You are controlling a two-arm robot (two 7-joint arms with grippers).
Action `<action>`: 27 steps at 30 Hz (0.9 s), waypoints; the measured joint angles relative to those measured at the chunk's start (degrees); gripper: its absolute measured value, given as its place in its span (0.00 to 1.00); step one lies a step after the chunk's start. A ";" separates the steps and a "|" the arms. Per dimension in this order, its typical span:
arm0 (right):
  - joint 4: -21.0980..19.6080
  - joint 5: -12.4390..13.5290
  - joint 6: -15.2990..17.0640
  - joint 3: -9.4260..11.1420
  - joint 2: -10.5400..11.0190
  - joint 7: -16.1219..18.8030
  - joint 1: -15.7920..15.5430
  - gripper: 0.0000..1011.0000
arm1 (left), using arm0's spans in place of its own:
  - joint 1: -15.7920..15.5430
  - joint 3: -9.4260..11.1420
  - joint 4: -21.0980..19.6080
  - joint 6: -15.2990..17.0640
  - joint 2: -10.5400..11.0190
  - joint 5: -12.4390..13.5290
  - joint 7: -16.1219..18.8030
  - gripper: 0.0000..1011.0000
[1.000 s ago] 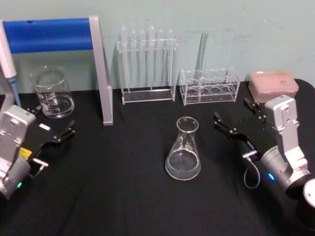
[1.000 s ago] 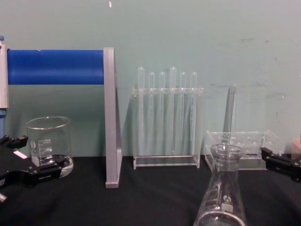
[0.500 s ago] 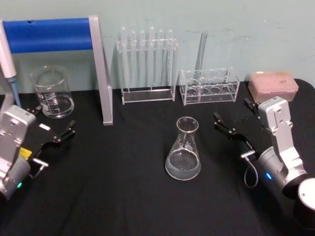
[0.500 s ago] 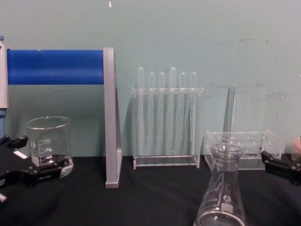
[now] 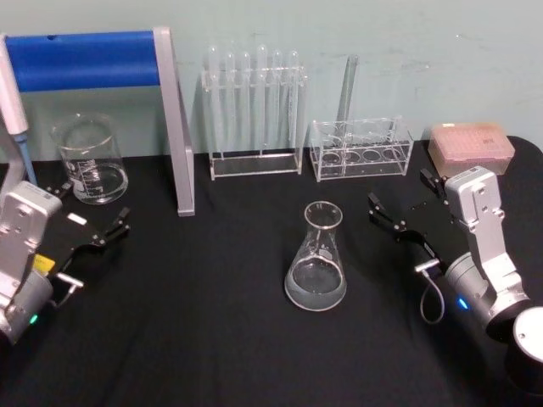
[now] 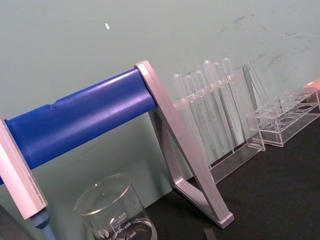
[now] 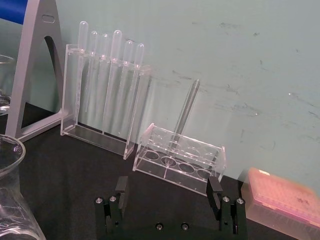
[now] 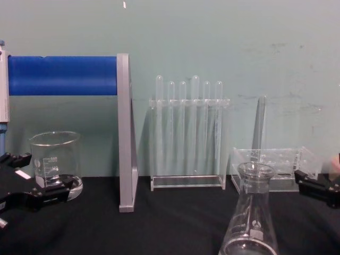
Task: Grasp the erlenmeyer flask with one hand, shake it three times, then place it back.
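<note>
The erlenmeyer flask (image 5: 316,263) stands upright on the black table near the middle, clear glass with a narrow neck and a wide base. In the chest view the flask (image 8: 249,218) rises at the lower right, and part of the flask (image 7: 12,200) shows in the right wrist view. My right gripper (image 5: 400,193) is open, to the right of the flask and a little beyond it, apart from it. Nothing is between its two fingers (image 7: 121,189). My left gripper (image 5: 92,208) rests open at the table's left, in front of the beaker.
A graduated beaker (image 5: 89,159) stands at the back left beside a stand with a blue bar (image 5: 85,59). Behind the flask are a tall test tube rack (image 5: 254,110) and a low rack (image 5: 361,148) holding one tube. A pink box (image 5: 471,146) lies at the back right.
The right arm's wrist has shifted slightly to the left. The flask and the left arm have not moved.
</note>
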 joint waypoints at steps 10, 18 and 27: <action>-0.02 0.06 0.01 -0.02 0.00 0.01 0.00 0.99 | 0.00 0.00 0.00 0.00 0.00 0.00 0.00 0.99; -0.02 0.11 0.01 -0.02 0.00 0.01 0.00 0.99 | 0.00 0.00 0.00 0.00 0.00 0.00 0.00 0.99; -0.02 0.11 0.01 -0.02 0.00 0.00 -0.01 0.99 | 0.00 0.00 0.00 0.00 0.00 0.00 0.00 0.99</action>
